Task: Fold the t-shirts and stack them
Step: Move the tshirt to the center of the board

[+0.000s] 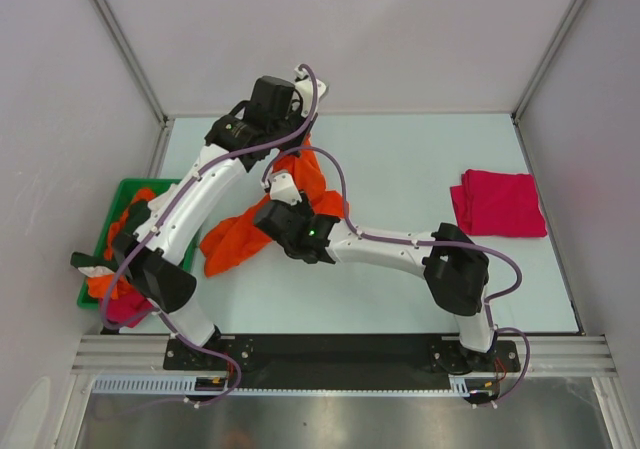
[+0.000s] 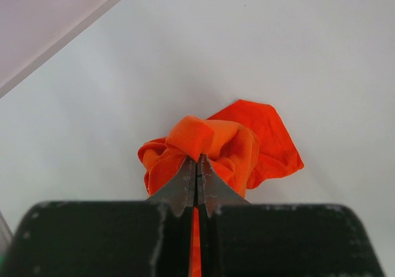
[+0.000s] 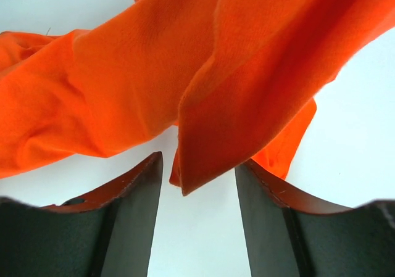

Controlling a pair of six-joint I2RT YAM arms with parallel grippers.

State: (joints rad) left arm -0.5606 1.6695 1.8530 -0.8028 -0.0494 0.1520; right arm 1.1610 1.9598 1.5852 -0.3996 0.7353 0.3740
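Observation:
A bright orange t-shirt hangs crumpled over the middle-left of the table. My left gripper is shut on a bunched fold at its top. The rest of the shirt droops below onto the table. My right gripper is open just under the cloth. A hanging corner of the orange shirt dips between its fingers, with a gap on either side. A magenta-red t-shirt lies folded flat at the right of the table, far from both grippers.
A green plastic bin stands at the table's left edge, partly hidden by my left arm, with more orange and magenta cloth in it. Grey walls and metal frame posts close in the back and both sides.

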